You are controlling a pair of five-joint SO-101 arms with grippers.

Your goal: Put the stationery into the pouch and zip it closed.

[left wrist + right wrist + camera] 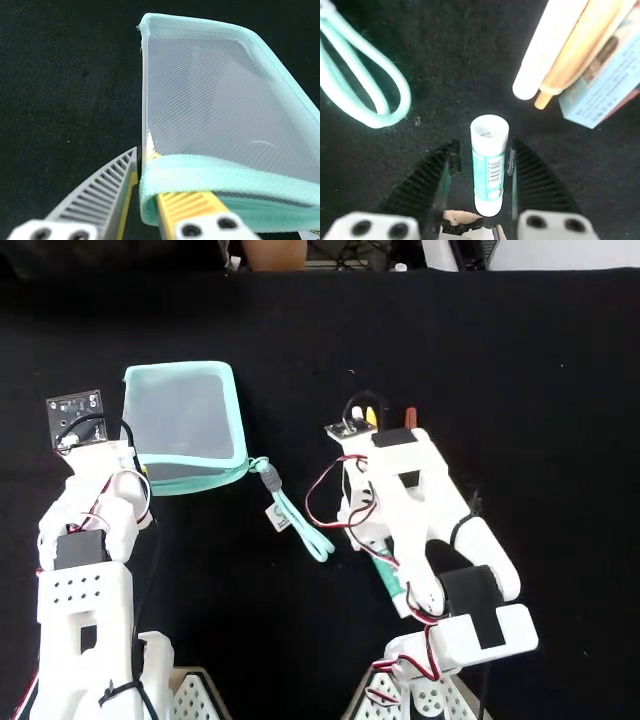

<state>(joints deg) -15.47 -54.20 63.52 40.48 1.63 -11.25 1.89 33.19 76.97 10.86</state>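
Observation:
The clear pouch (182, 420) with mint trim is held up off the table at the back left, its mouth edge toward the arms. My left gripper (140, 472) (145, 170) is shut on the pouch (210, 110) at a corner of the mouth edge, with the yellow finger (185, 205) under the trim. A white and teal glue stick (489, 165) (390, 580) lies on the cloth between the black fingers (440, 170) of my right gripper (483, 145), which stands open around it. Beyond it lie a white pen (545, 50), an orange pencil (580, 45) and a light blue box (605, 85).
The pouch's mint wrist strap (300, 525) (365, 85) trails from the zipper pull (265, 472) across the black cloth, close beside the right gripper. Yellow (371, 416) and red (410, 416) stationery tips poke out from behind the right arm (400, 500).

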